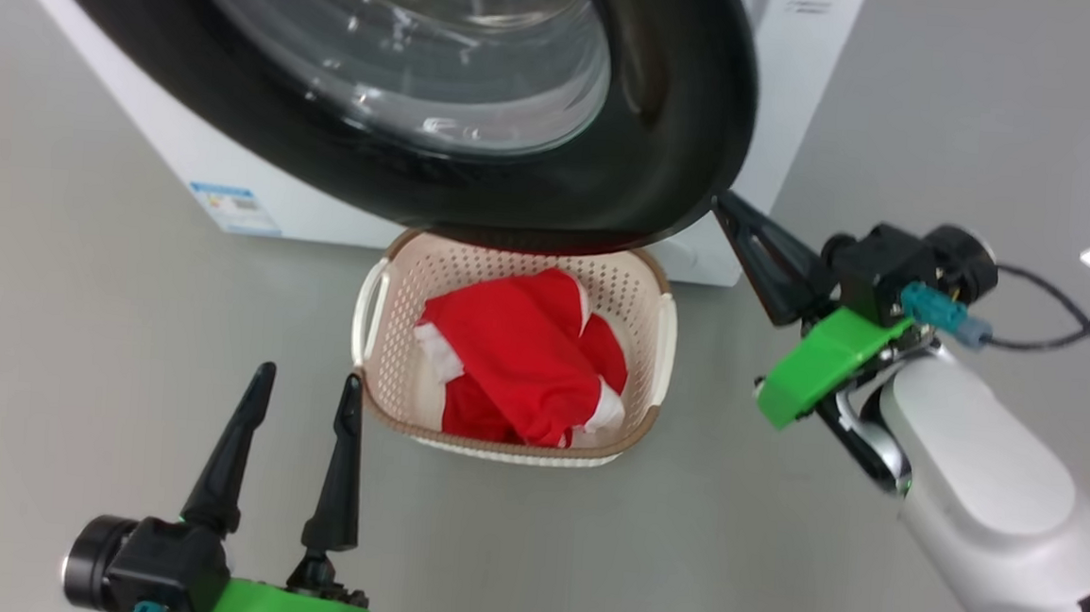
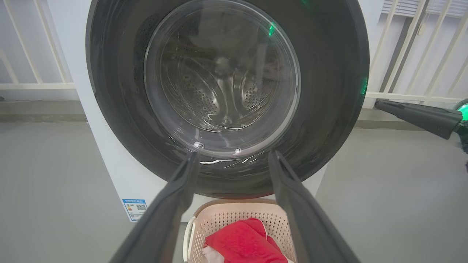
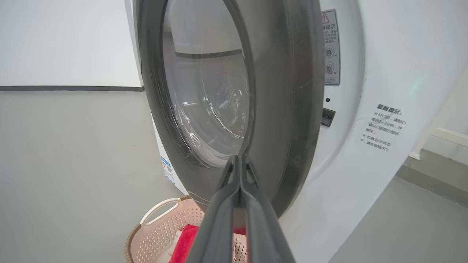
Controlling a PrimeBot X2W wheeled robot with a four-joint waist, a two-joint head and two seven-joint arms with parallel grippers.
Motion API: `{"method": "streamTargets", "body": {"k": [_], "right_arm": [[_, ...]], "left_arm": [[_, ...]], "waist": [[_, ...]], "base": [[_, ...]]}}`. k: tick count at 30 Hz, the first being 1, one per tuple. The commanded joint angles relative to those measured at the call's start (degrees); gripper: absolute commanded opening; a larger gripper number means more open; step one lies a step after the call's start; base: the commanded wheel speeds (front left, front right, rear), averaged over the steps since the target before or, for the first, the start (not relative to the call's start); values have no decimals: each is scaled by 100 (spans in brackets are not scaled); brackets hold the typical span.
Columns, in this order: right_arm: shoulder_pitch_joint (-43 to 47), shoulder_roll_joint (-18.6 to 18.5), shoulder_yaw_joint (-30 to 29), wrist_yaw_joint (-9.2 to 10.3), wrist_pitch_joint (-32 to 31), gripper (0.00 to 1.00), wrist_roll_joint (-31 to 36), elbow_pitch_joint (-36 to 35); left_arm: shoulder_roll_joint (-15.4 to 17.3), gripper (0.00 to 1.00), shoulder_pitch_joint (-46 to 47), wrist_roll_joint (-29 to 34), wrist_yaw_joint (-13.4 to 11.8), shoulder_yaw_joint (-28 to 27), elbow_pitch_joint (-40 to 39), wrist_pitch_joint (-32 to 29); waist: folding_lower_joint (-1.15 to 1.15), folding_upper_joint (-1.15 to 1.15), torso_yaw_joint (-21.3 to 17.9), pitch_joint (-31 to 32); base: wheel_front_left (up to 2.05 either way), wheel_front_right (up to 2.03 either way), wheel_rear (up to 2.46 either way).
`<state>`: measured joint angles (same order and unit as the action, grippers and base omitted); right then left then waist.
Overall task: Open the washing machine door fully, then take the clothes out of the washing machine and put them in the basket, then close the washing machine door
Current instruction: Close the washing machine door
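The right gripper (image 1: 721, 205), fingers pressed together, has its tips at the glossy black rim of the washing machine door (image 1: 680, 116) just ahead. A square push there, without slipping off the edge, should swing the ajar door onto the washing machine (image 1: 785, 94) beyond. The left gripper (image 1: 309, 377) is spread and empty beside the basket (image 1: 498, 450) holding the red clothes (image 1: 514, 351).

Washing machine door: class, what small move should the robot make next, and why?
Probably push the washing machine door toward the washing machine with the shut right gripper. The clothes lie in the basket, the door stands ajar, and the gripper's tip sits at its edge.
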<state>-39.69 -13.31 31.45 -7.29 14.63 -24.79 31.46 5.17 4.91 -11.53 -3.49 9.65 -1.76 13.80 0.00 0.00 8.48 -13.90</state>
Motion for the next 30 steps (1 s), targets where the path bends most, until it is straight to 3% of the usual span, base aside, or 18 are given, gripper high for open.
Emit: {"method": "streamTargets", "body": {"k": [1, 8, 21, 30], "right_arm": [[-169, -9, 121, -20, 37, 0, -55, -74], [-888, -182, 471, -20, 37, 0, -170, 114], [-1688, -416, -17, -20, 37, 0, -219, 64], [-2081, -389, -232, -20, 37, 0, -816, 102]], "left_arm": [[18, 100, 180, -31, 28, -142, -92, 77], [-81, 100, 383, -108, 44, -53, 52, 110], [-183, 100, 782, -77, 42, 70, 92, 118], [-217, 100, 1011, -149, 116, 198, 168, 119]], "waist": [[0, 0, 222, -238], [0, 0, 397, -546], [0, 0, 509, -1078], [0, 0, 540, -1262]], "base": [[0, 0, 0], [0, 0, 0], [0, 0, 0], [0, 0, 0]]}}
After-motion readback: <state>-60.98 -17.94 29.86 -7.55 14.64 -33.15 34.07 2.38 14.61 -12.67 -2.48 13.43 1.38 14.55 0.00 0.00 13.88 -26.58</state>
